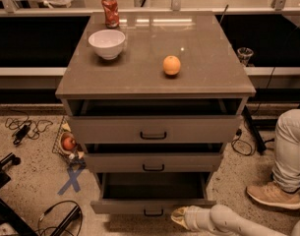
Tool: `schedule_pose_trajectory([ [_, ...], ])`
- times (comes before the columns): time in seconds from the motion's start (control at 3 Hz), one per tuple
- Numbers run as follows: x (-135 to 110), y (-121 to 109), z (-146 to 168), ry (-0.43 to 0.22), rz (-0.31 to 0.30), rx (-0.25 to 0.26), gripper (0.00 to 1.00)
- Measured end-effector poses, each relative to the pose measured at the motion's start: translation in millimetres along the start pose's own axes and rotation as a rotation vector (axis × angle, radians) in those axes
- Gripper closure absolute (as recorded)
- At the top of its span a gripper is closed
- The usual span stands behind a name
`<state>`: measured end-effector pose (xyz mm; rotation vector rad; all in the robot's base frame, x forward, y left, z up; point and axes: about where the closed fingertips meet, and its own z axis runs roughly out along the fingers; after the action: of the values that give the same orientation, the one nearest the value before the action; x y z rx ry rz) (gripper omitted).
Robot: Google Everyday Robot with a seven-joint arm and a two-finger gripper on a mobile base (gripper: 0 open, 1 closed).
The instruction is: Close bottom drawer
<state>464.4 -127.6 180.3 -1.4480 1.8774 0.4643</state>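
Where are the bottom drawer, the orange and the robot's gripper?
bottom drawer (125,207), camera view, left part of its front panel.
orange (171,65), camera view, middle of the fruit.
gripper (181,216), camera view, its tip, by the drawer's front.

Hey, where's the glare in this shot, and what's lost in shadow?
Camera view: bright strips of glare lie on the cabinet top beside the can; the bottom drawer is in deep shadow inside; the tool, low in front of that drawer, catches warm light.
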Motion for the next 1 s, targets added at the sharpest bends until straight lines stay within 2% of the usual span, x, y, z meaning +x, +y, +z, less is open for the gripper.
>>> schedule_pose_trajectory([
  [0.67,-17,-45,27,-0.045,-0.021,0.059,1.0],
  [1.0,-17,-45,27,-0.045,-0.021,0.059,1.0],
])
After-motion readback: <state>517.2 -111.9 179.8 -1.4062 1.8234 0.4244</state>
